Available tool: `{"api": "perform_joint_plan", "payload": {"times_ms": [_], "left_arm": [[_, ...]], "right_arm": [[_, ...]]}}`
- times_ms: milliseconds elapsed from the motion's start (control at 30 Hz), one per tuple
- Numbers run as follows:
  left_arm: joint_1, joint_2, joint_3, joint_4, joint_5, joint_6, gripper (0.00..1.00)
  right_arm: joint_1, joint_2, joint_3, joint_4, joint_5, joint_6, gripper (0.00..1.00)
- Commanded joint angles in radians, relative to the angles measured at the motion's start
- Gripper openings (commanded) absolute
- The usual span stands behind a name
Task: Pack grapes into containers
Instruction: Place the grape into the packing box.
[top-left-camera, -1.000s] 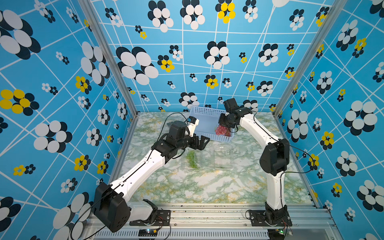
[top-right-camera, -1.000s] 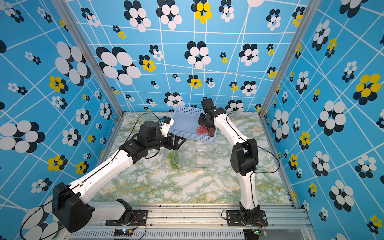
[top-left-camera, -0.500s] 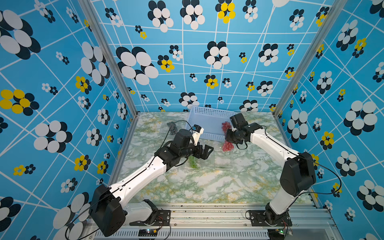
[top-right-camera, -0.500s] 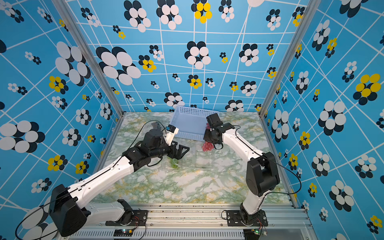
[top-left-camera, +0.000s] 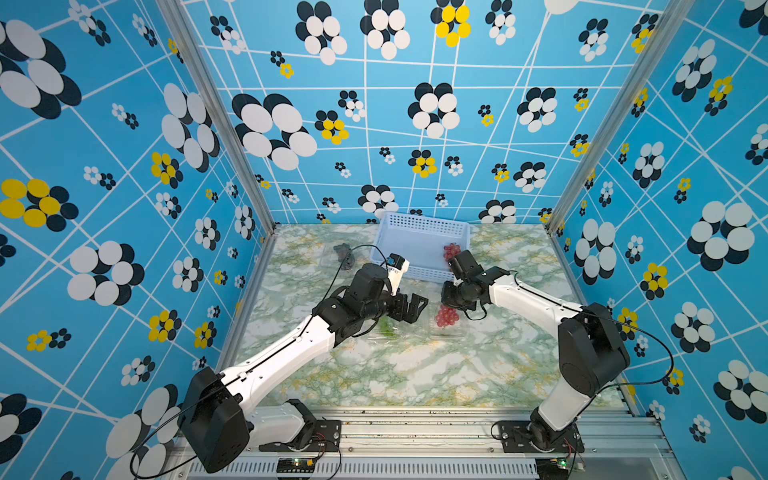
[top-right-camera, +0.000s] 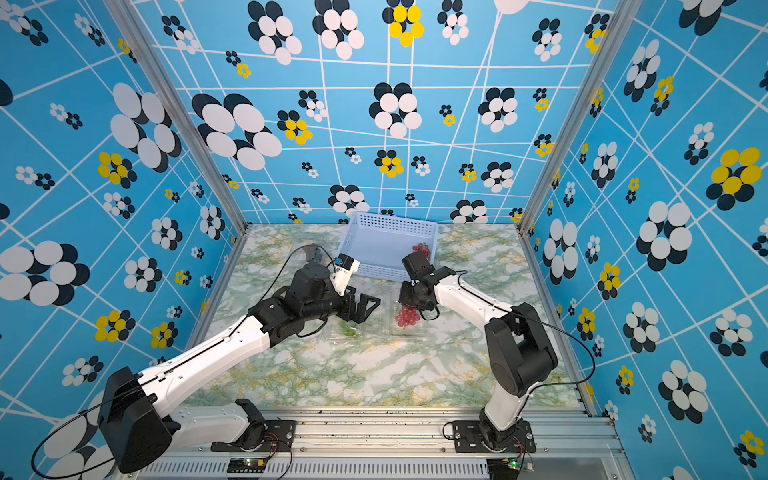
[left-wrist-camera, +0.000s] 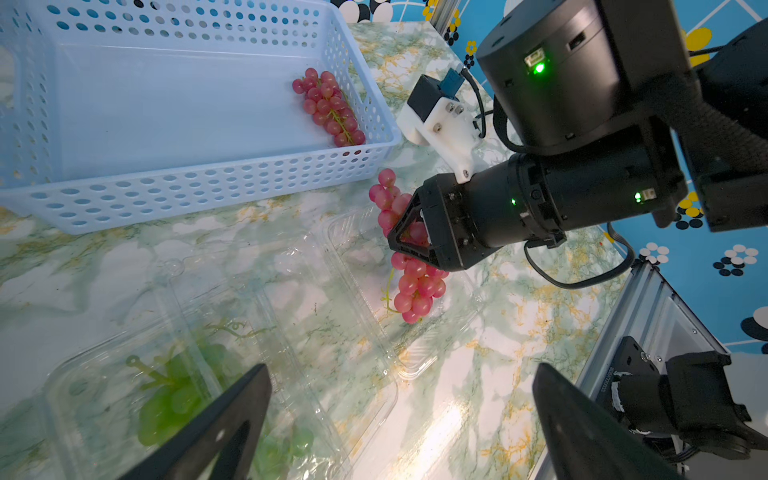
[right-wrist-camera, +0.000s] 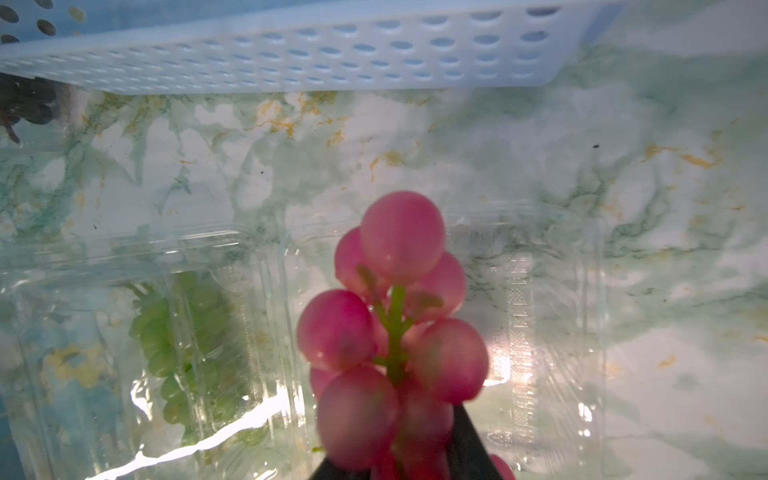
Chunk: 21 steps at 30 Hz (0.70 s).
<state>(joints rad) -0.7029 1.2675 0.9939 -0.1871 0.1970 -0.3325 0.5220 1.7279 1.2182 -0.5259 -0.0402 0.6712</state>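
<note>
Near mid-frame in a top view, right claw (top-left-camera: 451, 306) clasps a red grape bunch (top-left-camera: 446, 317) over a clear container (top-left-camera: 456, 331); left claw (top-left-camera: 414, 309) stands spread.

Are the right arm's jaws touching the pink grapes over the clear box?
Touching. The left wrist view shows the right arm's jaws clamped around those pink grapes.

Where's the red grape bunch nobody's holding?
In both top views the loose red bunch lies inside the blue basket, against its right wall, just beyond the right hand.
</note>
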Motion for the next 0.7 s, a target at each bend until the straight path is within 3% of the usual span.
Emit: {"api": "perform_joint_plan", "payload": {"times_ms": [0, 667], "left_arm": [[-0.006, -0.021, -0.015, 0.000, -0.020, -0.007, 1.00], [-0.005, 0.000, -0.023, -0.002, -0.027, -0.005, 1.00]], "right_arm": [[0.012, 0.036, -0.020, 0.042, -0.035, 0.020, 0.25], [0.015, 0.132, -0.059, 0.090, -0.064, 0.021, 0.27]]}}
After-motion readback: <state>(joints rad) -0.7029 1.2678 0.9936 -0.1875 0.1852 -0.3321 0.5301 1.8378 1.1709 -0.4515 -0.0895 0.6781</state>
